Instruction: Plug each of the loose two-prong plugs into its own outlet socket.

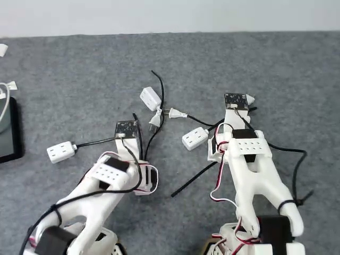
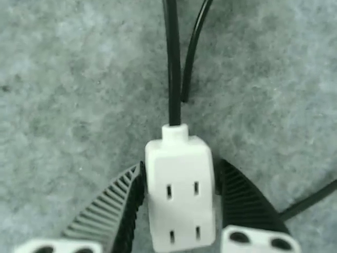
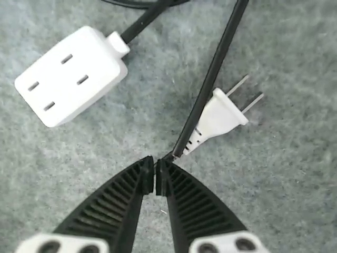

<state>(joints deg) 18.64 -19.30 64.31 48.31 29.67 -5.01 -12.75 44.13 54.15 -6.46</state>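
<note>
Left fingers (image 2: 118,205) clasp socket (image 2: 179,195) | right fingers (image 3: 121,200) pressed together beside plug (image 3: 221,113)

Three white outlet sockets (image 1: 61,151) are lying in the open on the grey surface (image 1: 297,69), and two two-prong plugs (image 1: 175,112) are lying near its middle. Two arms (image 1: 249,159) are standing at the near edge. The socket (image 2: 179,190) in the left wrist view and the plug (image 3: 221,113) in the right wrist view may be adding to those counts; I cannot tell.

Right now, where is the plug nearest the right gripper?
In the right wrist view the plug lies on the grey table just past the shut right gripper, with a white socket block nearby.
</note>
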